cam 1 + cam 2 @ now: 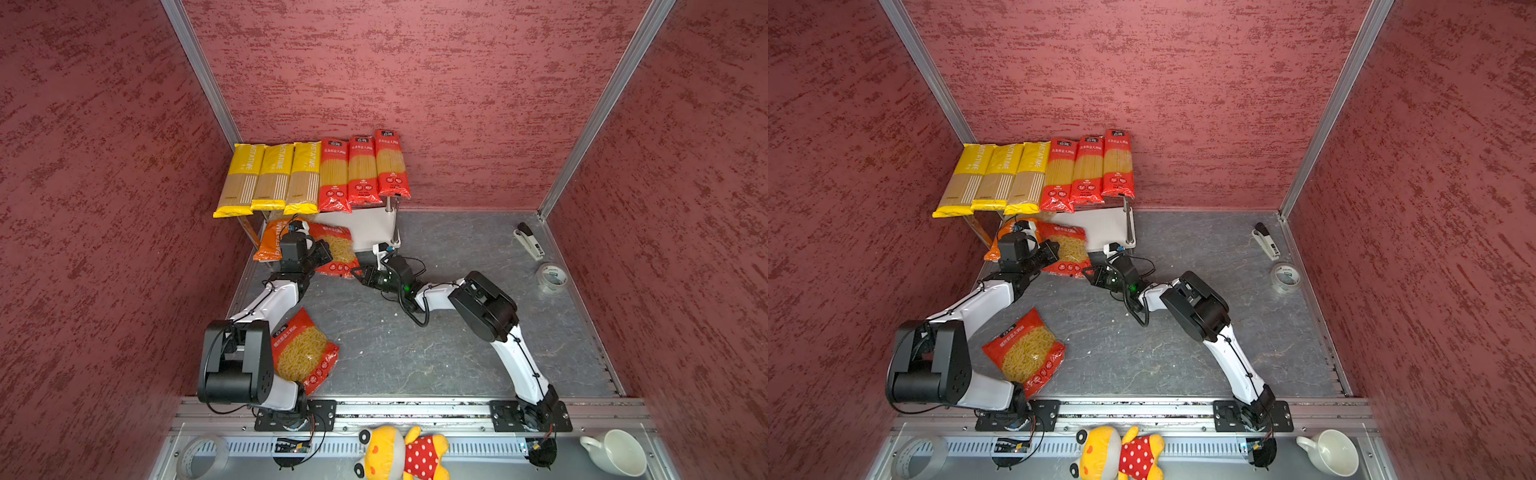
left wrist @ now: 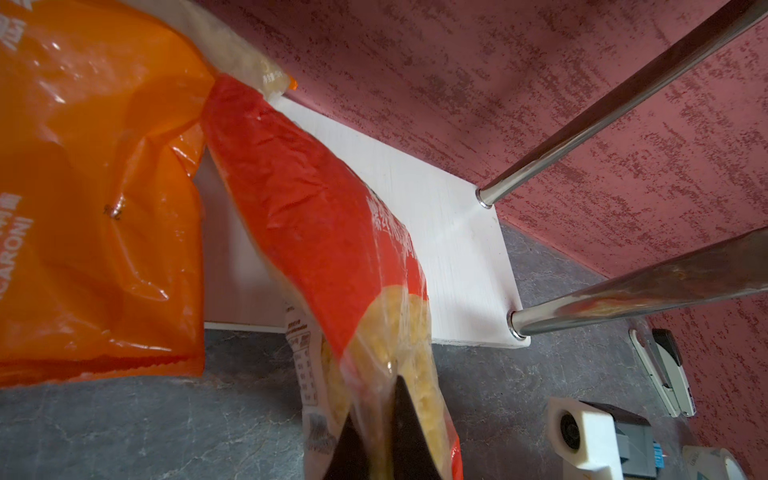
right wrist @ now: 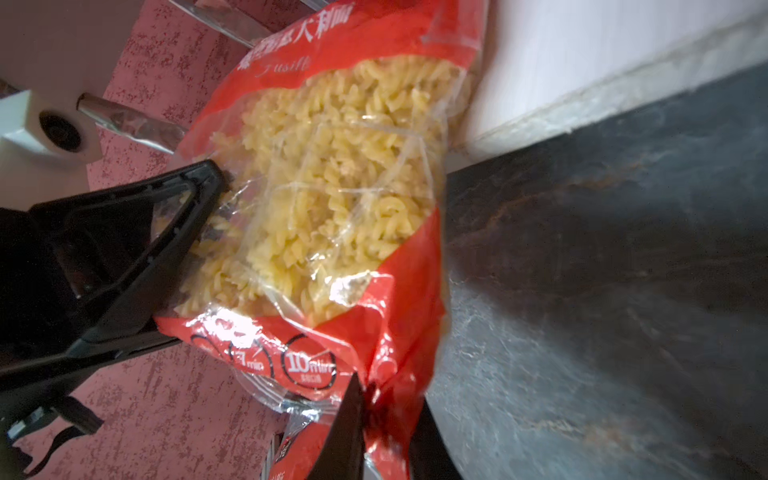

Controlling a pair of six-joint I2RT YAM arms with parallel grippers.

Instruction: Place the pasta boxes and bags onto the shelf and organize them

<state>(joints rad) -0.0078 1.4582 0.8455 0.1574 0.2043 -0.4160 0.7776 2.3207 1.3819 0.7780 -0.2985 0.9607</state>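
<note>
Three yellow and three red pasta boxes (image 1: pixel 316 174) lie side by side on the shelf's top board. On the lower board (image 1: pixel 370 226) lies an orange bag (image 1: pixel 270 241), with a red bag (image 1: pixel 338 249) leaning half off the front edge beside it. My left gripper (image 2: pixel 390 399) is shut on that red bag's (image 2: pixel 311 208) side, over the clear window. My right gripper (image 3: pixel 374 399) is shut on the same bag's (image 3: pixel 332 187) crumpled bottom corner. Another red bag (image 1: pixel 303 353) lies flat on the table by the left arm's base.
A stapler (image 1: pixel 530 241) and a tape roll (image 1: pixel 550 278) lie near the right wall. Shiny shelf posts (image 2: pixel 623 104) stand right of the held bag. On the front rail sit a plush toy (image 1: pixel 403 453), a white cup (image 1: pixel 615 451) and another tape roll (image 1: pixel 203 455).
</note>
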